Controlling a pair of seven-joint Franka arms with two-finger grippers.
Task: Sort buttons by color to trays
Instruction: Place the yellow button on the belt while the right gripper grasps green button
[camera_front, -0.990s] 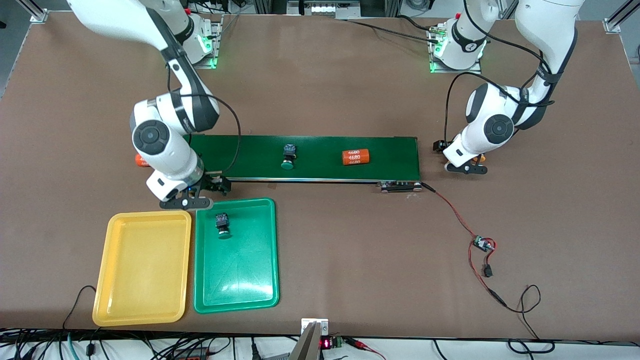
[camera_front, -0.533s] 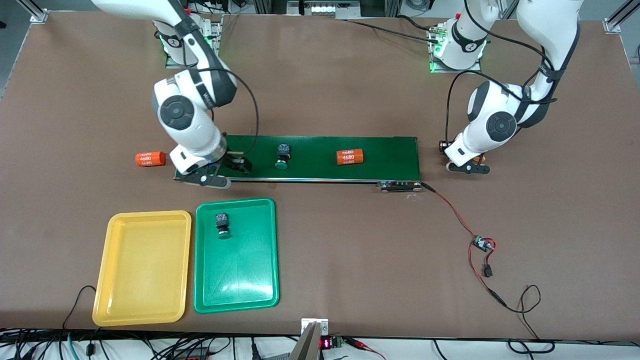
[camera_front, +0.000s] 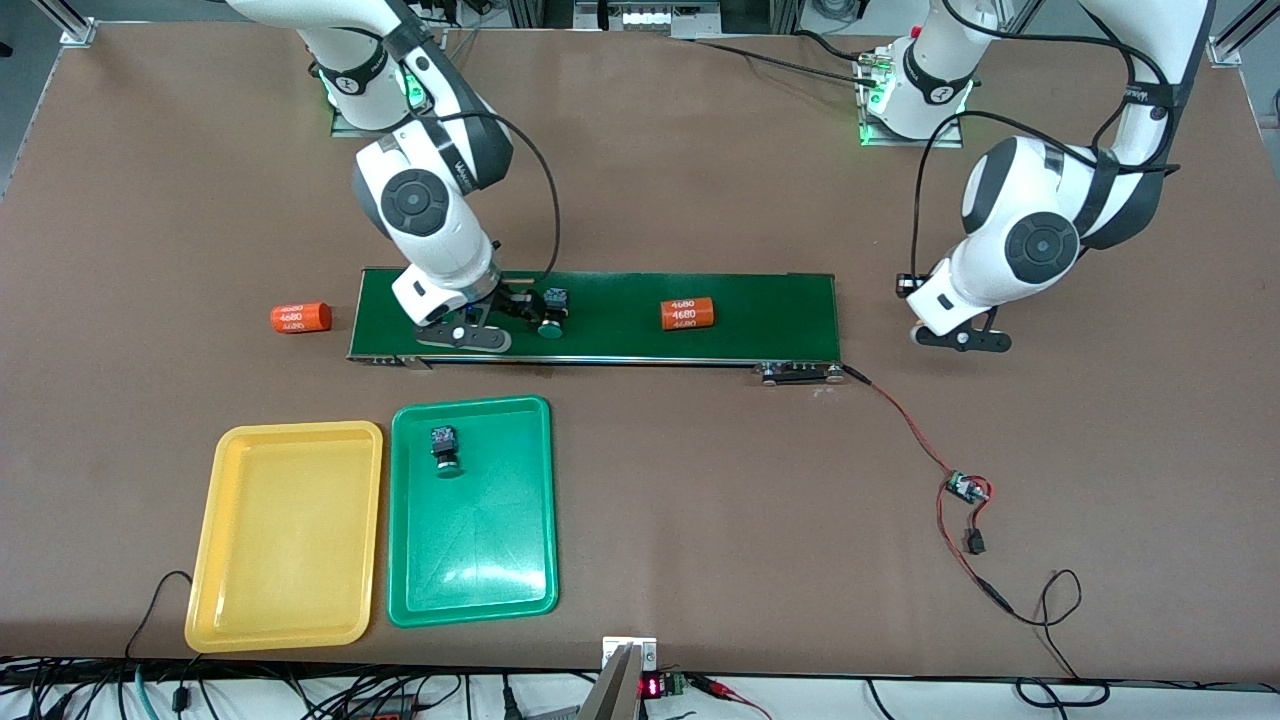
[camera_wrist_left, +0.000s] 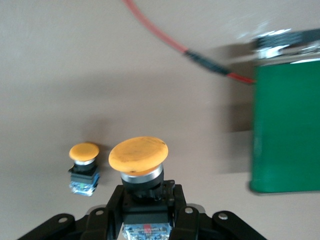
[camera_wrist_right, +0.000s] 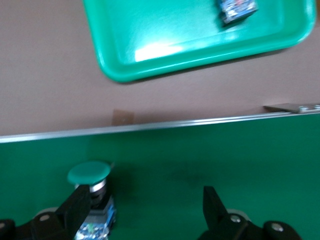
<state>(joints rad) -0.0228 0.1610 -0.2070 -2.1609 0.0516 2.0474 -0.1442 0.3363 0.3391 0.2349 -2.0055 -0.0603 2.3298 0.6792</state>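
Belt (camera_front: 760, 300) edge: left claw (camera_wrist_left: 145, 207) hides orange button's (camera_wrist_left: 138, 160) body

Right end effector (camera_front: 520, 312) now over belt (camera_front: 760, 300).

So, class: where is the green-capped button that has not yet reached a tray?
In the front view, the green-capped button lies on the dark green belt, toward the right arm's end, with the open right claw around it.

Green tray (camera_front: 530, 500) glossy plastic; yellow tray (camera_front: 215, 560) smooth plastic; belt (camera_front: 770, 300) matt w/ metal edge; table (camera_front: 700, 550) matt brown.
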